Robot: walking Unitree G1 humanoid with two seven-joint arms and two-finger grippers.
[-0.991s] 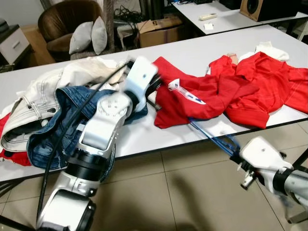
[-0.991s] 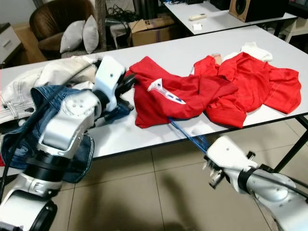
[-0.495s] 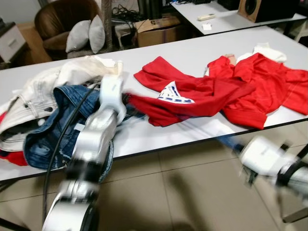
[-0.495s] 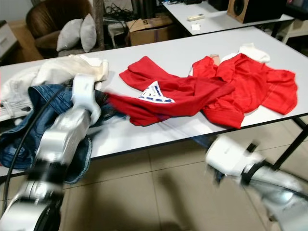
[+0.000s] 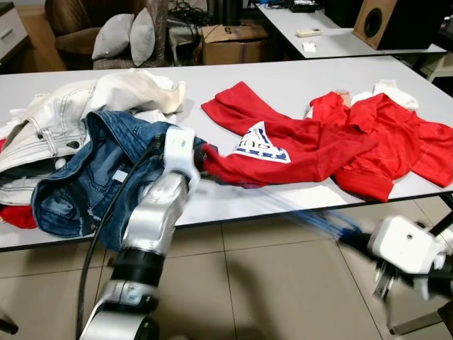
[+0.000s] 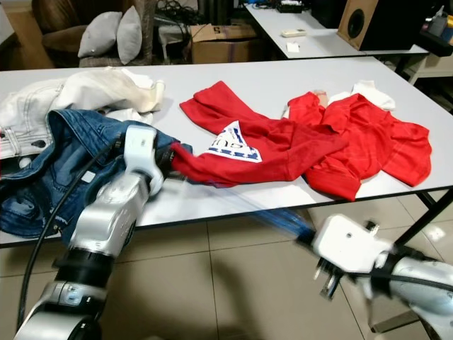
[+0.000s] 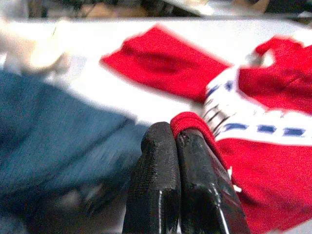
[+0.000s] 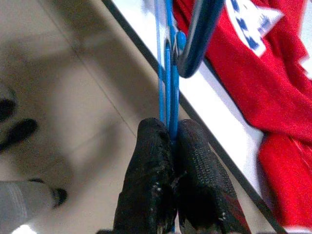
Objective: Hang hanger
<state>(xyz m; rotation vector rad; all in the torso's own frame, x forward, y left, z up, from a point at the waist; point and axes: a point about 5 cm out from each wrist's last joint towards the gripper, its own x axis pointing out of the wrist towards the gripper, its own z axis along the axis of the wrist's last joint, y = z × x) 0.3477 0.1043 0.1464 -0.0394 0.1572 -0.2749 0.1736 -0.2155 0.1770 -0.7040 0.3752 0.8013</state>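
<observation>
A red shirt (image 5: 283, 145) with a white and blue print lies on the white table (image 5: 283, 78). My left gripper (image 5: 200, 157) is shut on its hem (image 7: 187, 122) near the table's front edge, beside the blue jeans. Below the table edge on the right, my right gripper (image 8: 170, 146) is shut on a blue hanger (image 5: 318, 219). The hanger shows blurred, running from the gripper up toward the shirt; its hook (image 8: 200, 34) curves close to the table edge in the right wrist view.
Blue jeans (image 5: 92, 177) and a cream garment (image 5: 106, 99) are piled on the table's left. More red clothing (image 5: 389, 134) lies at the right. A cardboard box (image 5: 233, 42), an armchair with cushions (image 5: 113, 32) and a second table (image 5: 333, 35) stand behind. Tiled floor lies below.
My left gripper has pulled the shirt's hem leftward and toward the front edge. My right gripper with the hanger has risen a little and moved right. The camera has also shifted.
</observation>
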